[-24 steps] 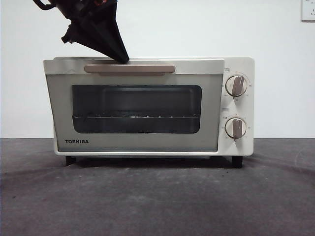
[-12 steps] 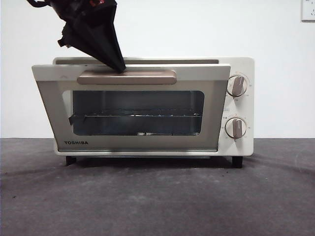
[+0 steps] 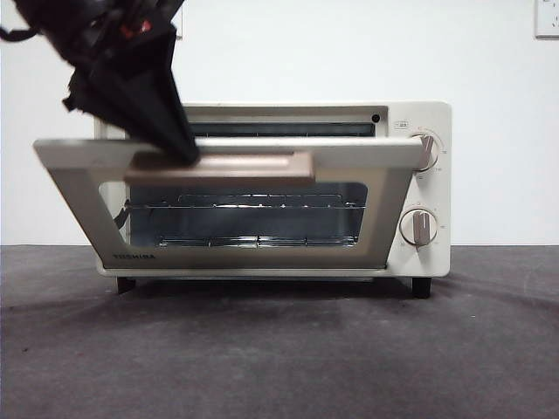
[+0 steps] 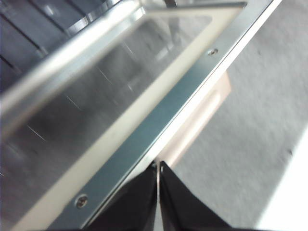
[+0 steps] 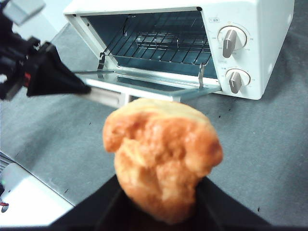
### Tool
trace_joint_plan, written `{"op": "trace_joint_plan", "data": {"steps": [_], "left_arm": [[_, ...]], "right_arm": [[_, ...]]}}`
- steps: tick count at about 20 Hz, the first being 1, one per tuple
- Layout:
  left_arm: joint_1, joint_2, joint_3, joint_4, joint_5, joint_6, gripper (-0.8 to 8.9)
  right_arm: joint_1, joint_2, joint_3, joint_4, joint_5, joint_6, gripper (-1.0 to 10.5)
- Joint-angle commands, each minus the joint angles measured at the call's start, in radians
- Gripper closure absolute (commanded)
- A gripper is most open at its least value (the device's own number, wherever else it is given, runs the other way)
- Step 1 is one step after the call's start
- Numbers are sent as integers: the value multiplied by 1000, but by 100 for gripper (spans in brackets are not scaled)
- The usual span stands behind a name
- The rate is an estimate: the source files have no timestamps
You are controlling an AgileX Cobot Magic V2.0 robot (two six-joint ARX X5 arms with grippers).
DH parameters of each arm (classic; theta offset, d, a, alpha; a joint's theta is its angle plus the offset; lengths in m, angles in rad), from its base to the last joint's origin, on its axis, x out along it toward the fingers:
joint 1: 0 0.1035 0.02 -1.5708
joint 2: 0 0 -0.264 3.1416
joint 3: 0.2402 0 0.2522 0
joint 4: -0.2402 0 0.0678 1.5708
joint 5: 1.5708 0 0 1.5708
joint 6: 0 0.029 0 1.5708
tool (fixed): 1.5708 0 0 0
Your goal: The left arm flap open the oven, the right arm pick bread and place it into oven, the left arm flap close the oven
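1. Cream-white, the oven fills the middle of the front view, standing on black feet on a grey table.
2. Its door is tilted partly open, top edge leaning toward the camera, so a strip of the cavity shows above it and the wire rack shows through the glass.
3. Coming down from the upper left of the front view, the left gripper rests its black tip on the left part of the beige bar handle.
4. In the left wrist view its two jaws are pressed together, with only a thin slit between them, at the door's top edge.
5. Golden-brown bread fills the lower centre of the right wrist view, pinched between the jaws of the right gripper, in front of the oven and apart from it.
6. Two beige knobs sit on the oven's right side.
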State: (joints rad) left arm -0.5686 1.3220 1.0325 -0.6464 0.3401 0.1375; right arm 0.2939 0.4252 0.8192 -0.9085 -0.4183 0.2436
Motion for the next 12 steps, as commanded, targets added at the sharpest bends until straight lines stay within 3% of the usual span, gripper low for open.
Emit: {"op": "trace_joint_plan", "data": {"steps": [1, 12], "left_arm": [[-5, 11, -40, 48, -56, -32, 798], [-42, -38, -143, 116, -80, -92, 798]], "right_arm": [[5, 2, 6, 9, -1, 6, 813], [5, 2, 6, 9, -1, 3, 813]]}}
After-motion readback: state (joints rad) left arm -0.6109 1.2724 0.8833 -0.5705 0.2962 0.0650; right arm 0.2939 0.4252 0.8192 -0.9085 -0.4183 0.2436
